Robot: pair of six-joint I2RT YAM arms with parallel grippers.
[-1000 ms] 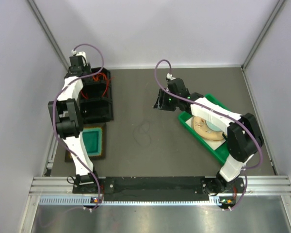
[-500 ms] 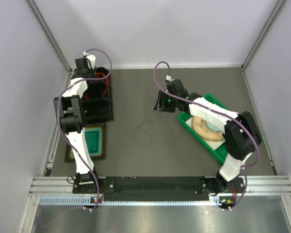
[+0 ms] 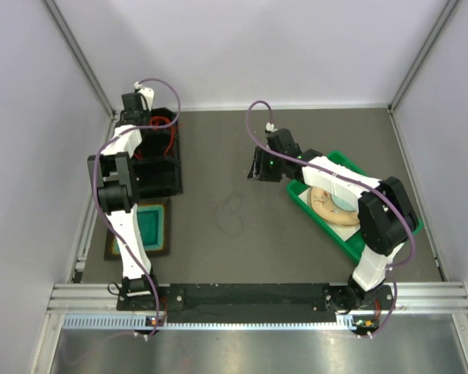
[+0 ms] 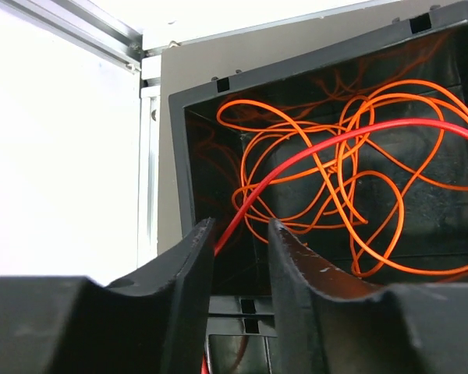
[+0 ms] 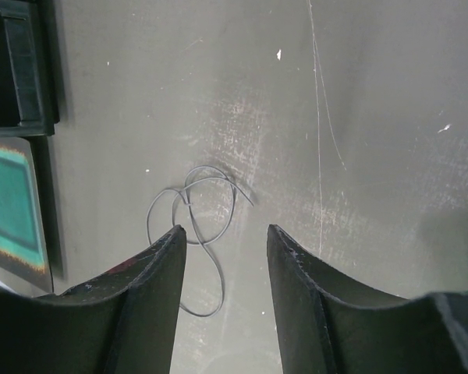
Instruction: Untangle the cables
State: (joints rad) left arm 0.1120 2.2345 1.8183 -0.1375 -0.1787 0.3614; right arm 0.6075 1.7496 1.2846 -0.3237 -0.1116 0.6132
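Red cable [image 4: 312, 152] inside parted left pincer [image 4: 240, 230] by bin wall [image 4: 179, 171], right pincer [image 5: 224, 234] parted over dark cable [image 5: 189, 199]

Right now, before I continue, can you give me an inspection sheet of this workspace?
Surface: dark grey table, lightly scuffed.
Job's things: orange cables tangled in black bin, red cable crossing over them; thin dark cable looped on table.
Clutter: green tray with beige object; teal tray.
Hands: left hand open, red cable between the jaws; right hand open, empty, facing dark cable.
Cables: purple hoses along both arms.
Surroundings: white walls, aluminium rail.
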